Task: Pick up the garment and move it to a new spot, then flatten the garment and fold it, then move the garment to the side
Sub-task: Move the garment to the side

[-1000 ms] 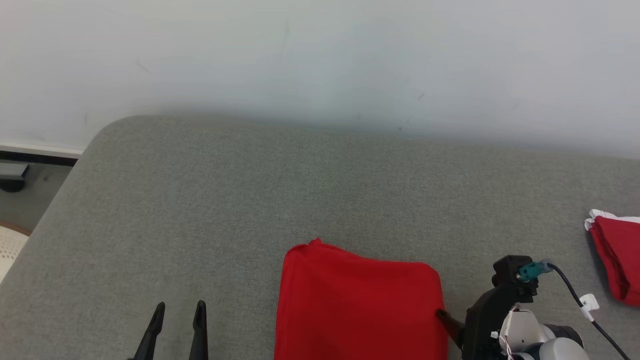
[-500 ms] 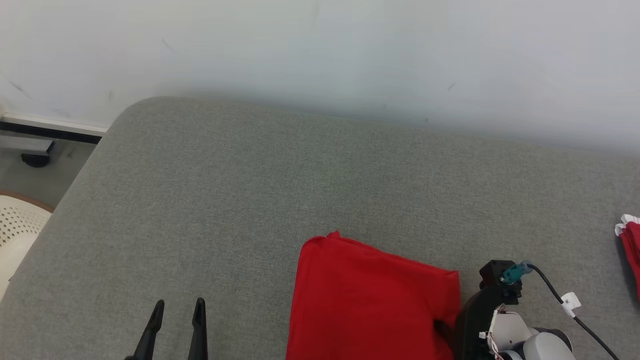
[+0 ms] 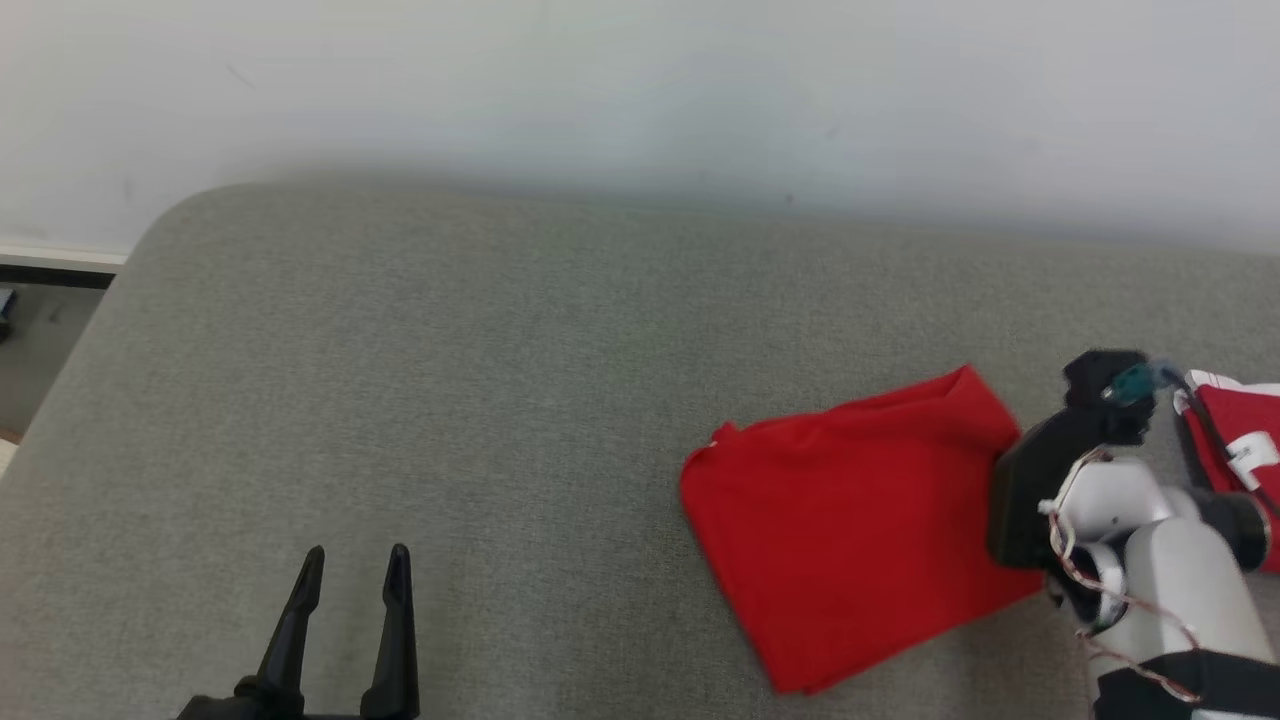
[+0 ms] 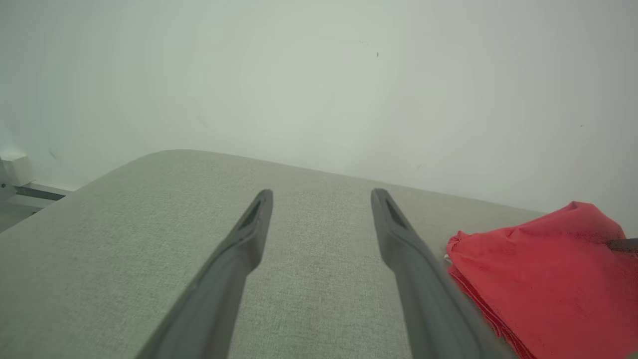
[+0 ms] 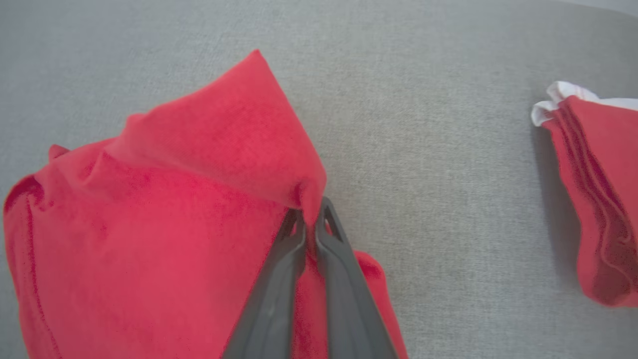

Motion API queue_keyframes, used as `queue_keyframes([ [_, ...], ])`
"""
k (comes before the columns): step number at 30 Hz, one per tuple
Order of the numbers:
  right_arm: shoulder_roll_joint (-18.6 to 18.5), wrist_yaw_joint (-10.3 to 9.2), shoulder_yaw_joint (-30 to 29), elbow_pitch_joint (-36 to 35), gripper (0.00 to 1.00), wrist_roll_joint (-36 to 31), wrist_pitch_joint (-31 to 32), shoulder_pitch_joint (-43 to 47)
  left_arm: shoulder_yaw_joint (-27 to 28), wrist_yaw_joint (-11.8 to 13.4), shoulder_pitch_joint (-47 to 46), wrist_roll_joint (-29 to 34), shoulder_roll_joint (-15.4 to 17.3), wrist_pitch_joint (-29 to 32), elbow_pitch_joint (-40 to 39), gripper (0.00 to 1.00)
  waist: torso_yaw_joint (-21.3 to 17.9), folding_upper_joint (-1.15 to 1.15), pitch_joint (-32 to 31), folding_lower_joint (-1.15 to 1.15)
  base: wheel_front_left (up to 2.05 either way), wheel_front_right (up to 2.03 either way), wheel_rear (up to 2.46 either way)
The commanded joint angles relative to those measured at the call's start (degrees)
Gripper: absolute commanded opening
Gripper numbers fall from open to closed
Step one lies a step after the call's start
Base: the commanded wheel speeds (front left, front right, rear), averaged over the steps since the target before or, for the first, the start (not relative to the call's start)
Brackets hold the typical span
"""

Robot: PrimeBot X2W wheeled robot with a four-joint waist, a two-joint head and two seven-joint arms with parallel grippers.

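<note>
Bright, even light, faint shadows; slight motion blur around the right claw (image 5: 311,215) and garment (image 5: 149,239)

Head camera looks down, wrist cameras close; all share the garment (image 3: 860,520).

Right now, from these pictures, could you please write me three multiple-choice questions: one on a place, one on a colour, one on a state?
1. Where does the second pile of clothes lie?
A) to the robot's right of the garment
B) to its left
C) on top of it

2. What colour is the garment?
A) blue
B) red
C) white

3. How is the right gripper?
A) open wide
B) shut on nothing
C) shut on the garment's edge

Answers: A, the pile sits at the right edge of the head view; B, the cloth is plainly red; C, the right wrist view shows the fingers pinching a fold of cloth.
</note>
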Motion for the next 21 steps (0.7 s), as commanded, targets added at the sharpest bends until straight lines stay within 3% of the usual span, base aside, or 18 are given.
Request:
queue_keyframes([
  [1,-0.24,0.01,-1.65,-0.78,0.00,-1.50,0.63,-2.00,-0.09,0.07,-1.02,0.80,-0.25,-0.12,-0.51,1.00,-2.50,0.00,2.53,-0.01,0.00,0.00,0.00],
  [7,-3.35,0.01,-7.42,-5.26,0.00,-7.13,4.59,-7.13,-0.82,0.07,-3.19,1.04,-0.47,-0.13,-1.16,1.00,-5.49,0.00,5.96,-0.01,0.00,0.00,0.00],
  [15,-8.02,0.01,-12.90,-11.92,0.00,-8.83,8.64,-10.28,-1.09,0.07,-5.71,1.27,-0.35,-0.12,-1.13,1.00,-8.80,0.00,9.89,-0.01,0.00,0.00,0.00],
  [21,-12.19,0.01,-15.90,-10.68,0.00,-10.29,9.46,-12.29,-1.14,0.07,-7.89,1.15,0.45,-0.13,-1.62,1.00,-9.51,0.00,12.83,-0.01,0.00,0.00,0.00],
])
